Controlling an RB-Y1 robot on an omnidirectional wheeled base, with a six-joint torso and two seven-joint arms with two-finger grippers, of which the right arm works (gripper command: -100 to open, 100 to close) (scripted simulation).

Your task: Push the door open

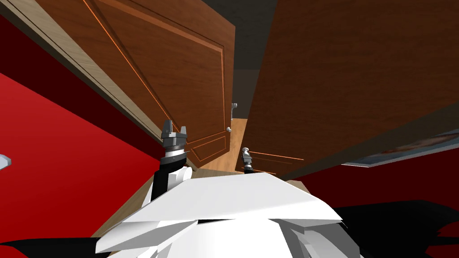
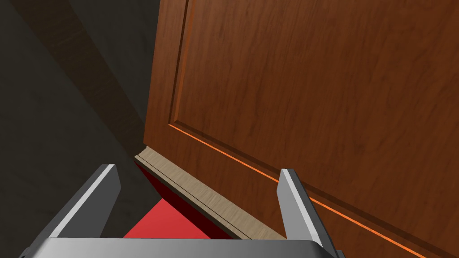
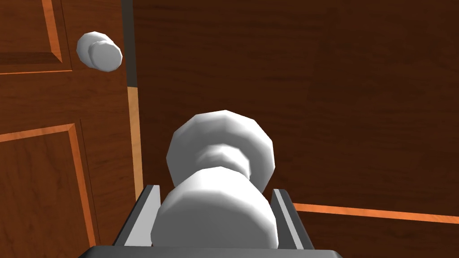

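Red walls (image 1: 62, 152) flank two brown wooden door leaves. My right gripper (image 3: 215, 188) is clamped on a pale grey round doorknob (image 3: 210, 215), one blade-like finger (image 3: 142, 210) pressing each side of it, with the forearm reaching low and straight ahead. That knob sits on the plain dark brown right door leaf (image 3: 313, 89), near its free edge.

Just left of the held knob runs a narrow gap between the leaves, with light wooden floor (image 1: 219, 165) showing through. Across the gap stands the panelled brown left door leaf (image 3: 36, 179), which carries a second grey knob (image 3: 99, 51). That makes two knobs, one per leaf.

The right wrist view shows both knobs large, while from the head they are small specks.

Well to the left of the held knob, my left gripper (image 1: 174, 130) stands raised on an upright forearm. Its two fingers (image 2: 298, 206) are spread apart and hold nothing, close in front of the left leaf's panel. Its own camera adds a light wooden door frame strip (image 2: 201, 197) edging that leaf, with red wall beside it.
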